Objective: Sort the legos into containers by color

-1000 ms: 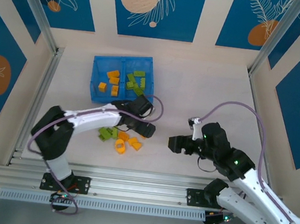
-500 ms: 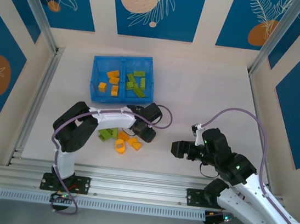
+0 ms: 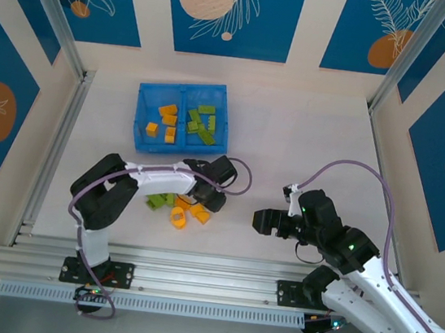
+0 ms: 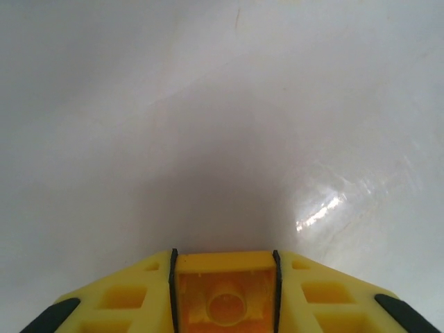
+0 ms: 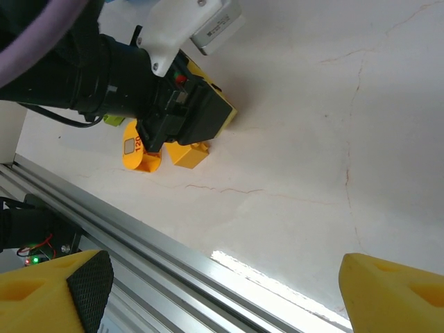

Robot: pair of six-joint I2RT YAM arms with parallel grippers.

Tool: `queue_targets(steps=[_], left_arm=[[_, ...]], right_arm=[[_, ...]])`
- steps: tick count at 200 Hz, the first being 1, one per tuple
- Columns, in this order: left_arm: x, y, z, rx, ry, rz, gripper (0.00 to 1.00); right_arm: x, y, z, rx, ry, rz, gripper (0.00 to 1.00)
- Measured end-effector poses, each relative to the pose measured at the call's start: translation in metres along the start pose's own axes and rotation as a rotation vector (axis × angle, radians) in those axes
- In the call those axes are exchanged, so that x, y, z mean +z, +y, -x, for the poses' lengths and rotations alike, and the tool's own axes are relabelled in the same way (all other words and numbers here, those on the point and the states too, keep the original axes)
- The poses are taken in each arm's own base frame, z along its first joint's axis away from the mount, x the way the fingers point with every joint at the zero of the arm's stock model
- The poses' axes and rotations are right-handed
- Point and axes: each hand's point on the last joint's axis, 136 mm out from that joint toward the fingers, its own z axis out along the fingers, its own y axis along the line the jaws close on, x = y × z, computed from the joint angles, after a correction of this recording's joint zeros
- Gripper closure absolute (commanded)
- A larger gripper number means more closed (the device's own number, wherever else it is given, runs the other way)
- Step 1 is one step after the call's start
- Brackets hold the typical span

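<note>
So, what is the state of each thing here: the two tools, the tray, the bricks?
left tool: shut on an orange brick.
right tool: open, empty.
tray: left half holds orange bricks, right half holds green bricks.
loose bricks: green and orange, lying unsorted on the table by the left tool.

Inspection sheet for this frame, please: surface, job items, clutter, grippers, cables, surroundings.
Surface: pale table, no spills seen.
Job's things: blue tray with orange bricks left, green bricks right; loose bricks on the table nearer the arms.
Clutter: nothing seen.
Grippers: left gripper shut on an orange brick; right gripper open, empty.
Cables: purple cables loop over both wrists.
Surroundings: blue leaf-print panels, aluminium rails.
</note>
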Motion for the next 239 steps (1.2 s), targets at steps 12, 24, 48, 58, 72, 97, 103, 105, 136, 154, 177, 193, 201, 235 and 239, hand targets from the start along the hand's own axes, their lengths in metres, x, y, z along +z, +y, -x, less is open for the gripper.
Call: queue_targets(steps=[12, 24, 48, 58, 72, 97, 103, 105, 136, 154, 177, 193, 201, 235, 239], left_arm=[[-0.012, 0.002, 0.006, -0.001, -0.034, 0.008, 0.70], [-0.029, 0.005, 0.017, -0.004, -0.093, 0.018, 0.70], [-0.071, 0.021, 0.044, -0.016, -0.226, 0.057, 0.71], [-0.089, 0.034, 0.057, -0.036, -0.282, 0.083, 0.71], [-0.111, 0.065, 0.074, -0.088, -0.352, 0.136, 0.72], [-0.141, 0.136, 0.096, -0.214, -0.449, 0.249, 0.72], [-0.147, 0.153, 0.099, -0.247, -0.467, 0.273, 0.72], [-0.148, 0.158, 0.100, -0.256, -0.472, 0.279, 0.72], [-0.158, 0.230, 0.118, -0.370, -0.496, 0.379, 0.71], [-0.148, 0.262, 0.131, -0.417, -0.486, 0.411, 0.69], [-0.120, 0.293, 0.137, -0.458, -0.434, 0.440, 0.65], [-0.103, 0.306, 0.134, -0.478, -0.395, 0.447, 0.54], [-0.097, 0.309, 0.132, -0.481, -0.377, 0.450, 0.48], [-0.107, 0.310, 0.134, -0.499, -0.391, 0.433, 0.41], [-0.109, 0.308, 0.134, -0.500, -0.398, 0.427, 0.41]], right_arm=[[0.000, 0.000, 0.000, 0.001, 0.000, 0.001, 0.14], [0.000, 0.000, 0.000, 0.002, -0.001, 0.000, 0.14], [-0.002, 0.002, 0.002, 0.004, -0.007, 0.005, 0.14], [-0.002, 0.002, 0.003, 0.005, -0.008, 0.006, 0.14], [-0.002, 0.002, 0.003, 0.007, -0.008, 0.005, 0.14], [-0.002, 0.002, 0.003, 0.009, -0.008, 0.005, 0.14], [-0.002, 0.002, 0.003, 0.010, -0.008, 0.005, 0.14], [-0.002, 0.002, 0.003, 0.011, -0.008, 0.005, 0.14], [-0.002, 0.003, 0.003, 0.011, -0.010, 0.006, 0.14], [-0.003, 0.003, 0.004, 0.013, -0.012, 0.008, 0.14], [-0.004, 0.004, 0.005, 0.015, -0.014, 0.009, 0.13], [-0.004, 0.004, 0.005, 0.018, -0.015, 0.007, 0.13], [-0.003, 0.003, 0.005, 0.018, -0.015, 0.006, 0.14], [-0.003, 0.006, 0.008, 0.018, -0.013, 0.005, 0.14], [-0.003, 0.006, 0.009, 0.018, -0.014, 0.006, 0.14]])
